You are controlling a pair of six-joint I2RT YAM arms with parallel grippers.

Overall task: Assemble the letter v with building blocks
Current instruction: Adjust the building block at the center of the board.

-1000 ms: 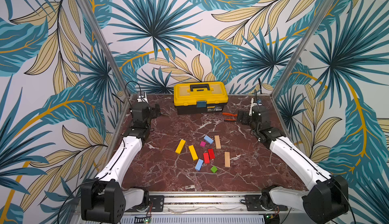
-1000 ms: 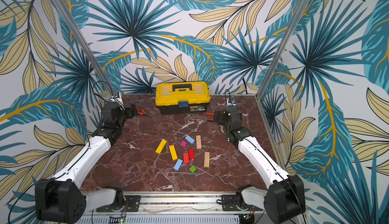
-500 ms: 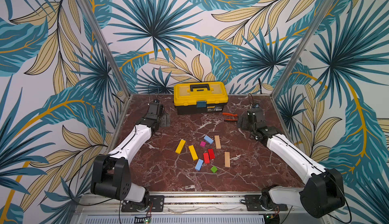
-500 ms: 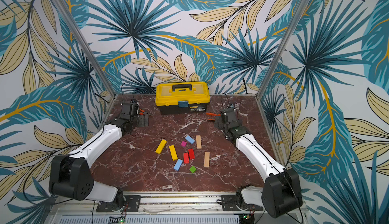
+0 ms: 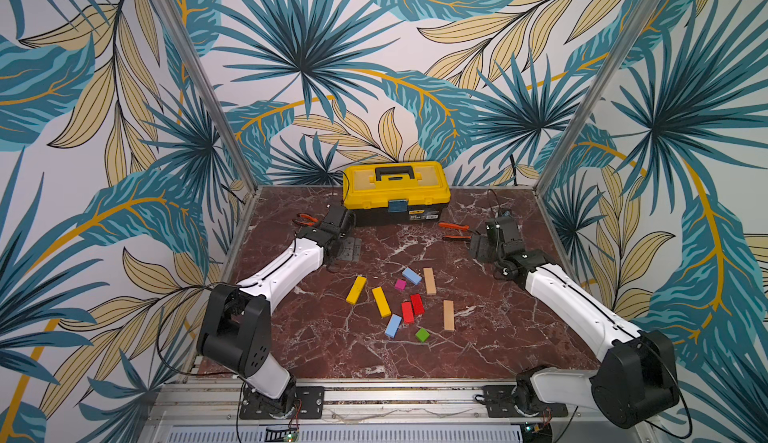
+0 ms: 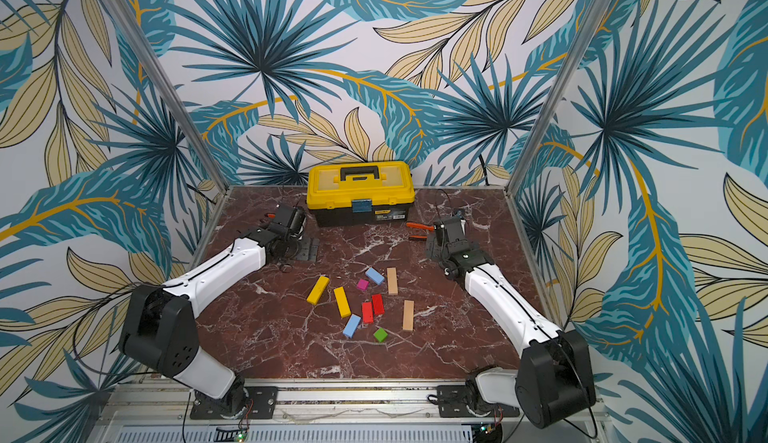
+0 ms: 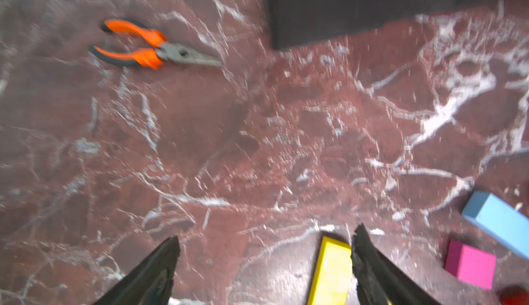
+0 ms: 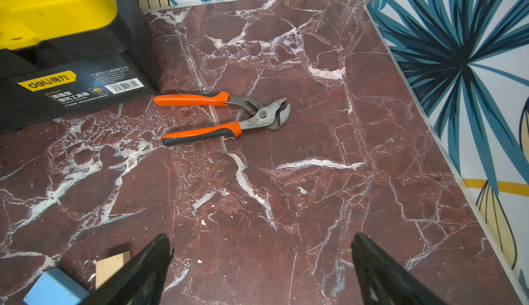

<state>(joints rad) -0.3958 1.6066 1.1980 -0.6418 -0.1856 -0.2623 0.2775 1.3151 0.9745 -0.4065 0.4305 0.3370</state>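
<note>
Left arm has swung in from the side wall. The left gripper [image 7: 266, 237] now hovers just in front of the toolbox [image 5: 397, 183], jaws spread and empty. The yellow bar [image 7: 329, 272] lies on the table, well below its fingers. The right gripper [image 8: 260, 240] is wide open too. The blocks [image 5: 407, 312] lie scattered before the toolbox, no V begun.
</note>
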